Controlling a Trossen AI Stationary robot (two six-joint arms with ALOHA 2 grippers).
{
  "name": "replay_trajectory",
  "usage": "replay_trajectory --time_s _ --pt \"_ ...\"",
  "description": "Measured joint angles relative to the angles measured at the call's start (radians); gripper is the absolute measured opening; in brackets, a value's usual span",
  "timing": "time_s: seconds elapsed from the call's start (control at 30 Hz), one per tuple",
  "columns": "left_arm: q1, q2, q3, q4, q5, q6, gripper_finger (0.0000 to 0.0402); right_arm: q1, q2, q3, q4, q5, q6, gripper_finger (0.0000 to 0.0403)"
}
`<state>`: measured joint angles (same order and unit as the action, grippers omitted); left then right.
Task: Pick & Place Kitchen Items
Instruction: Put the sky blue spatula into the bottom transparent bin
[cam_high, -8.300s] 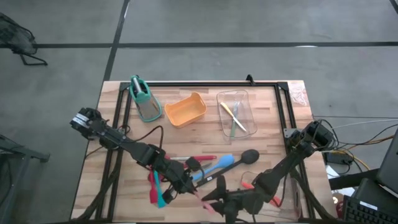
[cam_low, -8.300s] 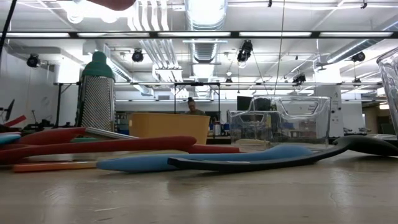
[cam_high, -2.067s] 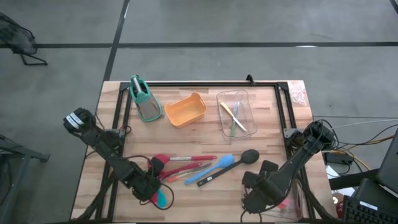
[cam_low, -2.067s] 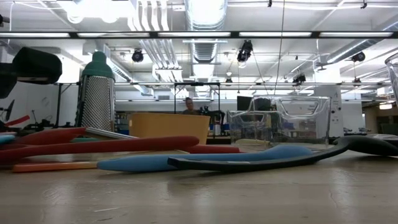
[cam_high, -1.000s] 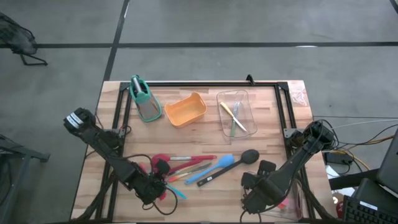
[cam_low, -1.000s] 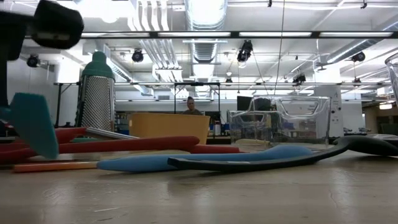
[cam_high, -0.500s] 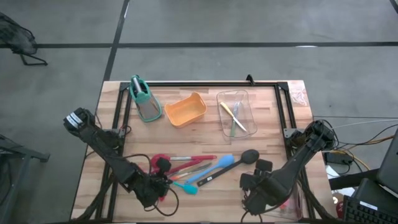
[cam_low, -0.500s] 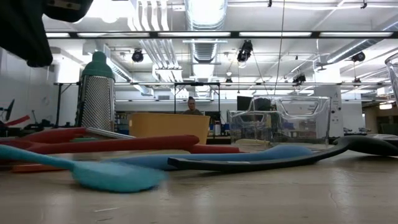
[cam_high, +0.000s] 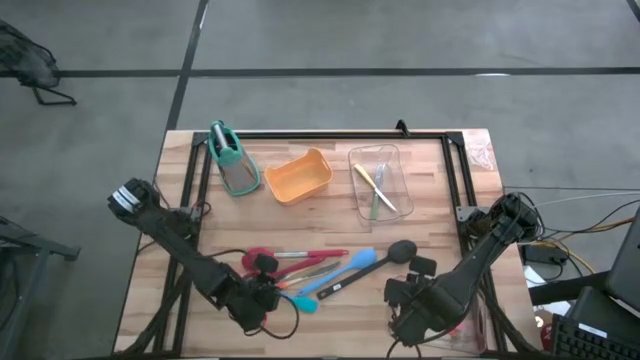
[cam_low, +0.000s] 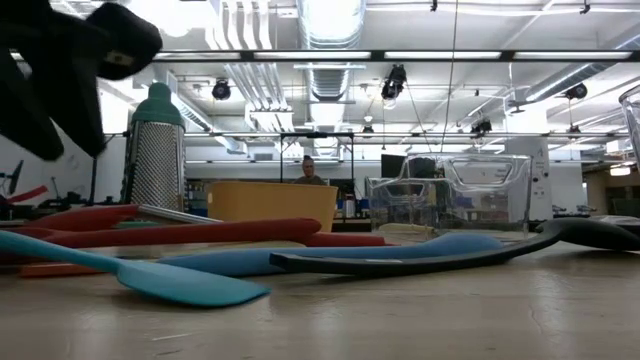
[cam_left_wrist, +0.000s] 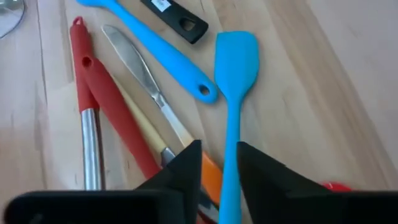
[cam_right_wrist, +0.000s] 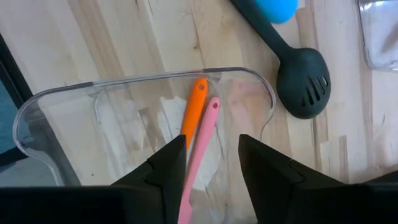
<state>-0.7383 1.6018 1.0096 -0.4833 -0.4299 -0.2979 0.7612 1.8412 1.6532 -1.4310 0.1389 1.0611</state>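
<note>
A teal spatula (cam_high: 300, 301) lies flat on the table near the front edge; it also shows in the low view (cam_low: 180, 283). My left gripper (cam_high: 268, 293) is open and hangs above the spatula's handle (cam_left_wrist: 231, 155), clear of it (cam_low: 60, 110). Behind it lie red utensils (cam_high: 290, 258), a blue spoon (cam_high: 350, 268), a black ladle (cam_high: 400, 250) and a knife (cam_left_wrist: 140, 68). My right gripper (cam_right_wrist: 211, 146) is open and empty above a clear tray (cam_right_wrist: 155, 78) that holds an orange utensil (cam_right_wrist: 193, 112) and a pink utensil (cam_right_wrist: 202, 143).
A teal-handled grater (cam_high: 232, 160), an orange tub (cam_high: 298, 177) and a second clear tray (cam_high: 378, 180) with a yellow and a green piece stand along the far side. A black frame (cam_high: 330, 134) runs around the table's edges.
The teal spatula hung blade-down from my left gripper a second ago; it now lies flat on the table, a little farther right. My left gripper has let go of it.
</note>
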Motion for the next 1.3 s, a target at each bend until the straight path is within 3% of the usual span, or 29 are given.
replay_trajectory --time_s 0.23,0.63,0.8,1.0,1.3 --pt "0.022 0.082 0.000 0.035 0.026 0.026 0.0165 0.000 0.000 -0.006 0.007 0.012 0.000 0.0119" --pt "0.062 0.178 0.003 0.041 0.108 0.005 0.0169 0.000 0.000 -0.006 0.019 0.018 0.000 0.0081" --pt "0.069 0.179 0.003 0.047 0.119 0.001 0.0137 0.000 0.000 -0.006 0.027 0.019 -0.009 0.0064" --pt "0.070 0.156 -0.001 0.036 0.134 0.033 0.0036 0.000 0.000 -0.006 0.033 0.022 -0.014 0.0048" --pt "0.070 0.136 0.021 -0.022 0.118 0.037 0.0036 0.000 0.000 -0.006 0.035 0.021 -0.020 0.0040"
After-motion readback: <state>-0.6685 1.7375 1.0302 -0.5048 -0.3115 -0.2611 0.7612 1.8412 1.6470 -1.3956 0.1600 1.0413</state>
